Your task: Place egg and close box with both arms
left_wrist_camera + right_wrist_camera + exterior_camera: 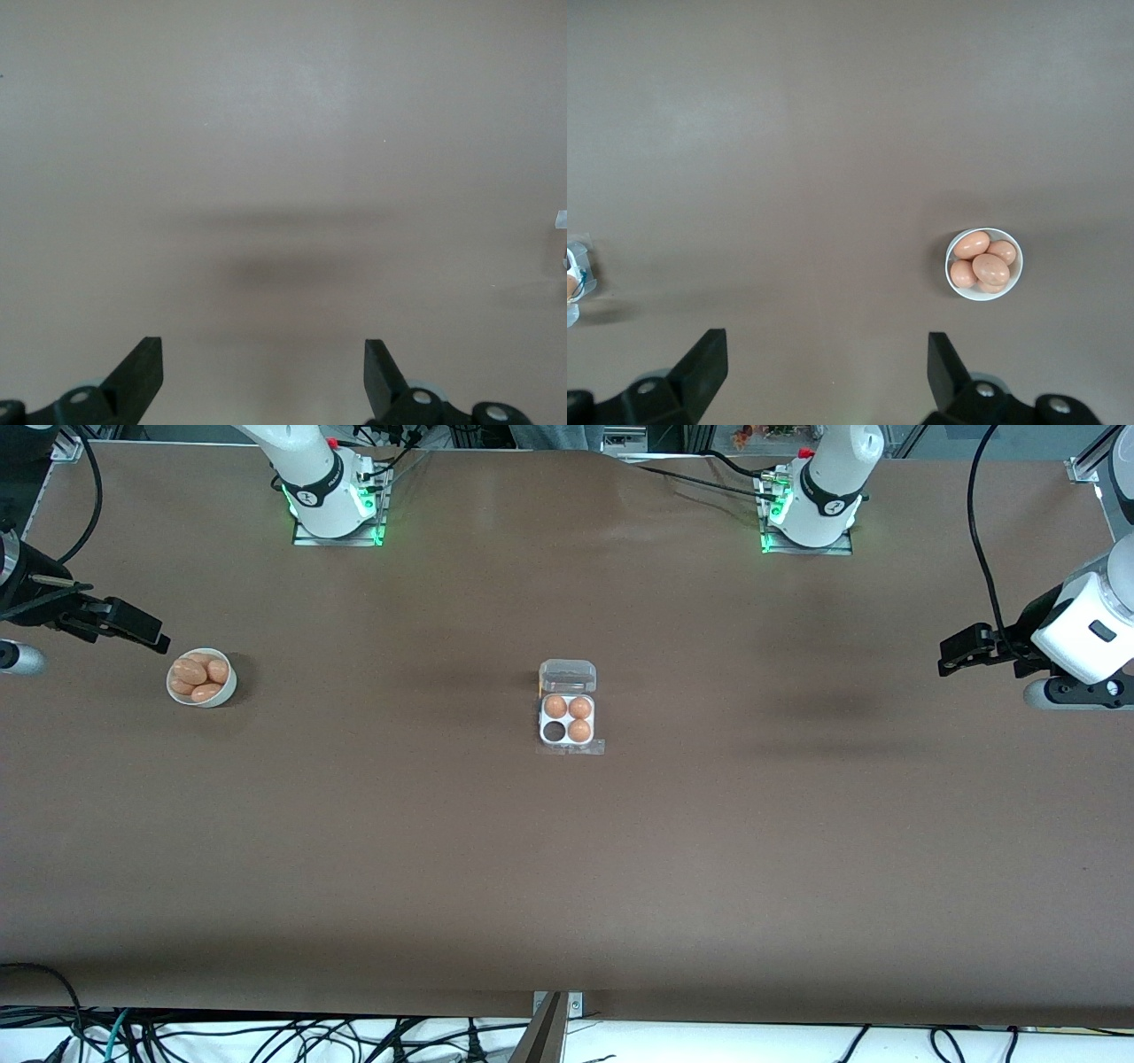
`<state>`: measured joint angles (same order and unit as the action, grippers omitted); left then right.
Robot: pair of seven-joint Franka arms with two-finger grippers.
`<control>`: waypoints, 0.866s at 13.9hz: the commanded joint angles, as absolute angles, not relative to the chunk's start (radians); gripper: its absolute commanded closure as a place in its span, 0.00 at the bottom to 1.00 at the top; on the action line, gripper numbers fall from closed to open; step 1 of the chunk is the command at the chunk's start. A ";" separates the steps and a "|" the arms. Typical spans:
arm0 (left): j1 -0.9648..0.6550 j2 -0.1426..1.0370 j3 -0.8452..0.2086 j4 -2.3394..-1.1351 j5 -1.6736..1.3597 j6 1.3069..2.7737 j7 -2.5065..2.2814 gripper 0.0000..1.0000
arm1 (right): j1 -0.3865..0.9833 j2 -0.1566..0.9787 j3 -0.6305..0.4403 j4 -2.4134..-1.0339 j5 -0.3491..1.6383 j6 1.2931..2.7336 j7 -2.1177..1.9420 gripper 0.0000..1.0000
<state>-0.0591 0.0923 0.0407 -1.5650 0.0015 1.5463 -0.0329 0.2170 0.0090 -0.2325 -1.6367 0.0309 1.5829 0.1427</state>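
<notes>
The box [568,719] sits at the table's middle, its clear lid [568,676] open, with three brown eggs in it and one cell empty. Several loose brown eggs [198,674] lie in a round white bowl [221,693] toward the right arm's end; they also show in the right wrist view [983,261]. My right gripper [158,640] is open and empty, up in the air beside the bowl; its fingertips [709,354] show over bare table. My left gripper [946,662] is open and empty at the left arm's end, far from the box.
The brown table [567,868] spreads wide around the box. The arm bases [332,496] stand along the table edge farthest from the front camera. Cables [266,1036] hang below the table's near edge. The box's edge shows in the right wrist view [576,279].
</notes>
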 commanded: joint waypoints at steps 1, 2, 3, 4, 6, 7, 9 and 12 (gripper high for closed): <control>-0.057 0.106 0.041 -1.532 0.015 1.522 -0.015 0.00 | 0.212 0.014 -0.227 -1.618 0.037 1.577 0.150 0.00; -0.057 0.106 0.041 -1.532 0.015 1.522 -0.014 0.00 | 0.212 0.014 -0.227 -1.618 0.037 1.577 0.150 0.00; -0.057 0.106 0.041 -1.532 0.015 1.522 -0.015 0.00 | 0.212 0.014 -0.227 -1.618 0.035 1.577 0.150 0.00; -0.057 0.106 0.041 -1.532 0.015 1.522 -0.015 0.00 | 0.212 0.014 -0.227 -1.618 0.035 1.577 0.150 0.00; -0.057 0.106 0.041 -1.532 0.015 1.522 -0.015 0.00 | 0.212 0.014 -0.227 -1.618 0.035 1.577 0.150 0.00; -0.057 0.106 0.041 -1.532 0.015 1.522 -0.014 0.00 | 0.212 0.017 -0.227 -1.620 0.035 1.577 0.138 0.00; -0.057 0.107 0.041 -1.532 0.015 1.522 -0.015 0.00 | 0.218 0.046 -0.227 -1.623 0.034 1.575 0.095 0.00; -0.057 0.106 0.041 -1.532 0.015 1.522 -0.014 0.00 | 0.213 0.078 -0.227 -1.629 0.035 1.565 0.051 0.00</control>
<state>-0.0591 0.0952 0.0407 -1.5647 0.0015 1.5463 -0.0329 0.2191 0.0561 -0.2290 -1.6377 0.0309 1.5808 0.0827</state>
